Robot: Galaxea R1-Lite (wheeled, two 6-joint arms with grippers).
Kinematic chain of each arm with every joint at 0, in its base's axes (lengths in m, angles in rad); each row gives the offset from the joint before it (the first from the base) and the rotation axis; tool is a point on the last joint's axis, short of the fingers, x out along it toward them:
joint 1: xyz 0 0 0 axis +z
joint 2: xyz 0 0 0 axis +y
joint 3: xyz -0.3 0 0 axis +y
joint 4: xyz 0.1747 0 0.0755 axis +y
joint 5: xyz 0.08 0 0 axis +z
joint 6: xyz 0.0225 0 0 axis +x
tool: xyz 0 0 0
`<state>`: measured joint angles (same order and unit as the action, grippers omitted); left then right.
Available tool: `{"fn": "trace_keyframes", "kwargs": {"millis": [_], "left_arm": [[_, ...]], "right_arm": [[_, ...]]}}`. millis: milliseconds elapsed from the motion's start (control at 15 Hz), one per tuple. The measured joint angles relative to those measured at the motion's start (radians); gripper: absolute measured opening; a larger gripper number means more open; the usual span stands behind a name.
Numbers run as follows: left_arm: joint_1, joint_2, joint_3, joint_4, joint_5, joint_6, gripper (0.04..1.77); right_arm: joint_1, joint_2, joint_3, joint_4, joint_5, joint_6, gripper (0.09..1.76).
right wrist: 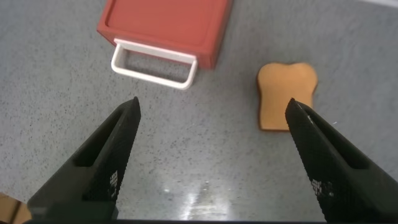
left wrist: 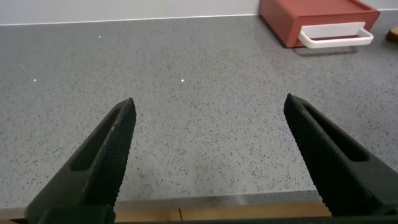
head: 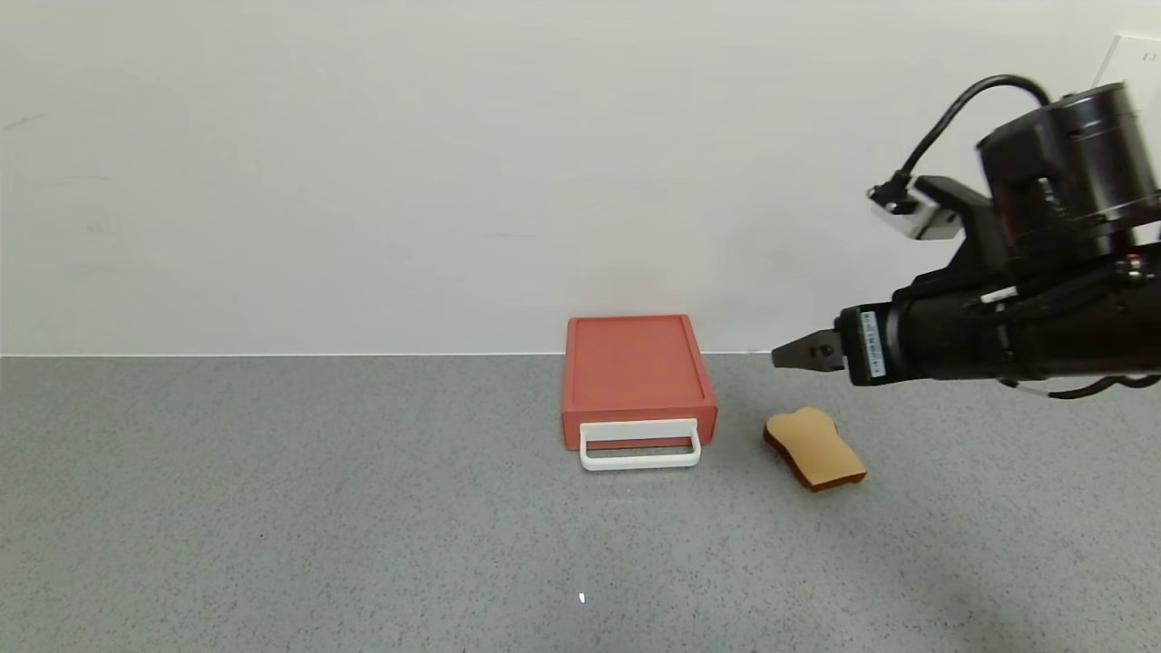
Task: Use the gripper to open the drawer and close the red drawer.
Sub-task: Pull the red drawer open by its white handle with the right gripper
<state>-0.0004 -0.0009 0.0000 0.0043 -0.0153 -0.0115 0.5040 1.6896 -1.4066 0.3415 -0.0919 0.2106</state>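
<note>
The red drawer point(head: 635, 372) is a flat brick-red box at the back of the grey table, against the wall. Its tray sits flush in the box, and the white loop handle point(head: 640, 444) faces me. It also shows in the right wrist view point(right wrist: 165, 25) and the left wrist view point(left wrist: 317, 18). My right gripper point(head: 782, 355) hovers above the table to the right of the drawer, pointing left, open and empty point(right wrist: 214, 104). My left gripper point(left wrist: 210, 101) is out of the head view; it is open and empty, well above the table's front edge, far from the drawer.
A tan toast-shaped slice point(head: 814, 449) lies on the table right of the drawer, below the right gripper's fingertips; it also shows in the right wrist view point(right wrist: 286, 96). The grey table point(head: 317, 508) runs wide to the left and front. A white wall stands behind.
</note>
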Motion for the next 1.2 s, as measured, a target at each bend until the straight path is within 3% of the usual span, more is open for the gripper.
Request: {"fn": "trace_keyframes", "kwargs": {"millis": [400, 800, 1200], "left_arm": [[0.0, 0.0, 0.0, 0.0, 0.0, 0.001, 1.72], [0.0, 0.0, 0.0, -0.001, 0.0, 0.001, 1.72], [0.0, 0.0, 0.0, -0.001, 0.0, 0.0, 1.72]], "right_arm": [[0.072, 0.263, -0.106, 0.04, -0.177, 0.206, 1.71], [0.081, 0.408, -0.153, 0.041, -0.207, 0.359, 1.71], [0.077, 0.494, -0.224, 0.039, -0.206, 0.417, 1.71]]}}
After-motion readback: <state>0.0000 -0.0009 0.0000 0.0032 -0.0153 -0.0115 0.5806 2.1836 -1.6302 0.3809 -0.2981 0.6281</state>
